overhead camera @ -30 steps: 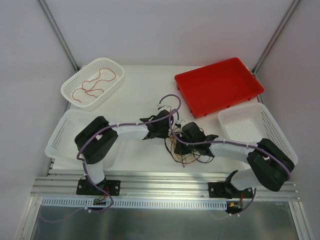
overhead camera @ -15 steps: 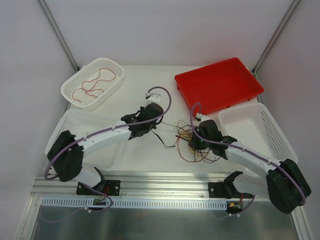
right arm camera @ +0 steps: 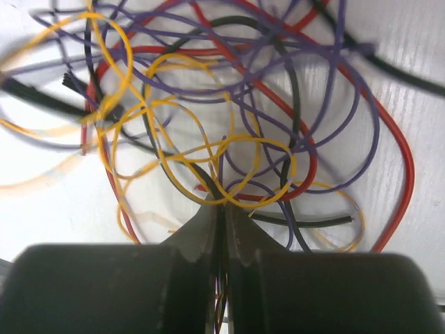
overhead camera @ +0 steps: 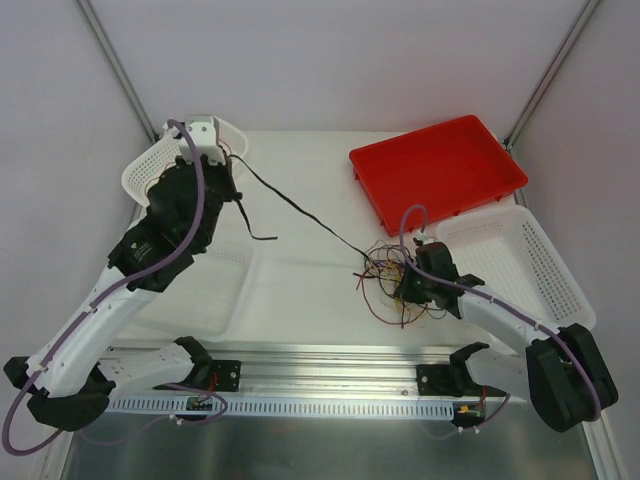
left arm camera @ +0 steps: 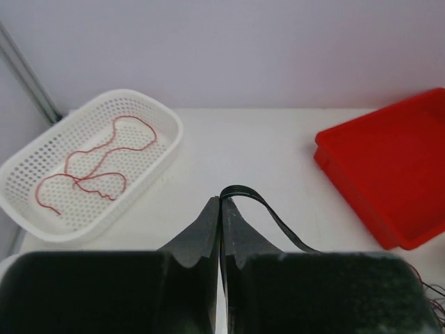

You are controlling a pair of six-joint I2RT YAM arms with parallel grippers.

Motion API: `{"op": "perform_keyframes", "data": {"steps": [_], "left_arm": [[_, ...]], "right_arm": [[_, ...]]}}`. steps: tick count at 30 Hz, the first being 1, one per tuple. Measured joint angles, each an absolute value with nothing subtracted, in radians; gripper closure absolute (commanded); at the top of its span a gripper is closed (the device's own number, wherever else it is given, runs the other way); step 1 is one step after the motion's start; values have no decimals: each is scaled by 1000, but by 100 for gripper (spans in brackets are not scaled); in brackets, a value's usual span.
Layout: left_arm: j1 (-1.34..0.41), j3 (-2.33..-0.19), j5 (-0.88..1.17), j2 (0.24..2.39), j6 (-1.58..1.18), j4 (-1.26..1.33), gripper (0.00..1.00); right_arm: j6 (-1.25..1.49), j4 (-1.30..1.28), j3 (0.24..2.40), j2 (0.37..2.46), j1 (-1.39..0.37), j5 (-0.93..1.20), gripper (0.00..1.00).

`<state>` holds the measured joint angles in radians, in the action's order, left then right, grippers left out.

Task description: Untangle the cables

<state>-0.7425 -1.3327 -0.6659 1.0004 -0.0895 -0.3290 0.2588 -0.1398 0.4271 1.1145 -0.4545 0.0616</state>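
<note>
Left gripper [left arm camera: 220, 209] pinches black cable [overhead camera: 300, 212], right gripper [right arm camera: 222, 209] pinches clump [overhead camera: 390, 280]; a snagged strand may tighten the knot.

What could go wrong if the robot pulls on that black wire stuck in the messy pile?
1. The black cable stretches from the left gripper into the tangle; if it is looped inside, pulling may tighten a knot.
2. The right gripper pinches the tangle at just one spot, so it all could slide along.
3. The thin black cable might slip from the shut tips.
</note>
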Motion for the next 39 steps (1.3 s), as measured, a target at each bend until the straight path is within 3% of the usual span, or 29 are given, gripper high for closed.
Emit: {"op": "perform_keyframes", "data": {"steps": [10, 19, 30, 39], "left_arm": [[-527, -1629, -755, 1016, 65, -409, 100], [-501, -1752, -838, 1015, 161, -405, 100], [-374, -1415, -881, 960, 139, -429, 100], [-162, -1011, -741, 903, -86, -561, 100]], "right_arm": [[284, -105, 430, 1159, -445, 82, 96], [287, -102, 444, 1182, -442, 92, 93], [276, -102, 451, 1192, -442, 113, 91], [251, -113, 468, 1207, -458, 118, 90]]}}
